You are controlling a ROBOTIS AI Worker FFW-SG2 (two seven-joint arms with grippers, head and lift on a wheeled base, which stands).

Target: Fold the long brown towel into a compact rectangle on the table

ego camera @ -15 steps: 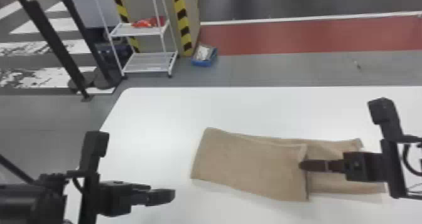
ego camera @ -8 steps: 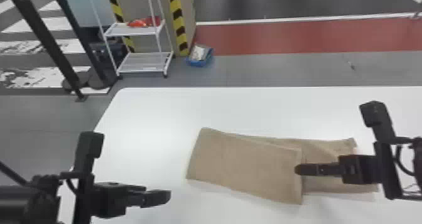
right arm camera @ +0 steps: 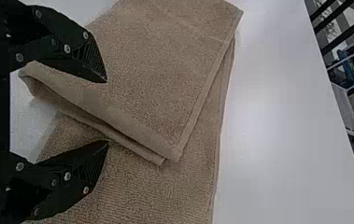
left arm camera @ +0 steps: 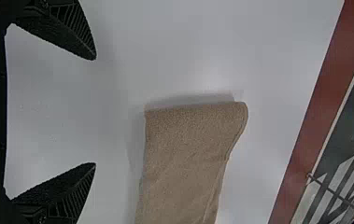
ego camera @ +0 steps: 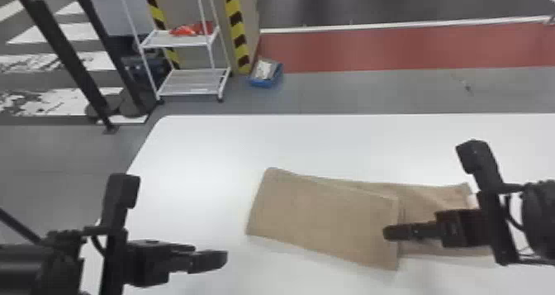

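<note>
Black two-fingered left claw (ego camera: pixel 209 260): near left, spread, apart from towel | black two-fingered right claw (ego camera: pixel 390 232): spread, above towel's upper-layer edge | long brown cloth towel (ego camera: pixel 322 215): folded over itself, right of left claw, on smooth white tabletop (ego camera: pixel 247 145)

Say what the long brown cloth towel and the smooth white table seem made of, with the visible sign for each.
Long brown cloth towel: probably cotton terry, matt, judging by its pebbly nap and thick hemmed edge.
Smooth white table: perhaps laminate or painted board, satin, judging by its even colour and soft bright glare.
</note>
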